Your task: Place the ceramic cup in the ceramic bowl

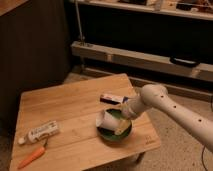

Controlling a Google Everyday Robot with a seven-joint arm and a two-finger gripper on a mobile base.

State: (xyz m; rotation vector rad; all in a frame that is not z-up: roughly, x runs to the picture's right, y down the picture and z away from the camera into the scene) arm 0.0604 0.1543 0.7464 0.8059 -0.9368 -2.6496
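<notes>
The white ceramic cup [106,119] lies tilted over the left side of the green ceramic bowl [114,135], which stands near the front right of the wooden table [65,107]. My gripper [123,120] reaches in from the right on a white arm [165,102]. It sits right against the cup's right side, over the bowl. The gripper hides part of the bowl's inside.
A white toothpaste tube [42,132] and an orange carrot [31,156] lie at the table's front left. A flat packet [111,98] lies just behind the bowl. The table's front edge runs close to the bowl. A metal shelf rail [145,60] stands behind.
</notes>
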